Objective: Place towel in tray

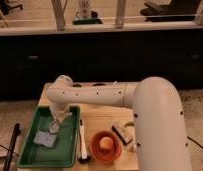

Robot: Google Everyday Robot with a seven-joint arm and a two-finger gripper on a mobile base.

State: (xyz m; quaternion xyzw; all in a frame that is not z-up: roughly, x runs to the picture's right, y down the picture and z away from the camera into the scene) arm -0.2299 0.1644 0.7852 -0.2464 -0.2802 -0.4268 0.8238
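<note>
The grey-white towel (45, 138) lies crumpled on the floor of the green tray (31, 156) at the left of the wooden table. My gripper (58, 121) hangs over the tray's upper right part, just above and to the right of the towel. The gripper's pale finger end reaches down toward the cloth; I cannot tell whether they touch. My white arm (102, 95) stretches in from the right.
An orange bowl (106, 146) holding a round thing stands right of the tray. A black-and-white stick-shaped tool (82, 142) lies between them. A brush-like block (124, 133) lies near my arm's base. A dark pole (12, 149) leans left of the tray.
</note>
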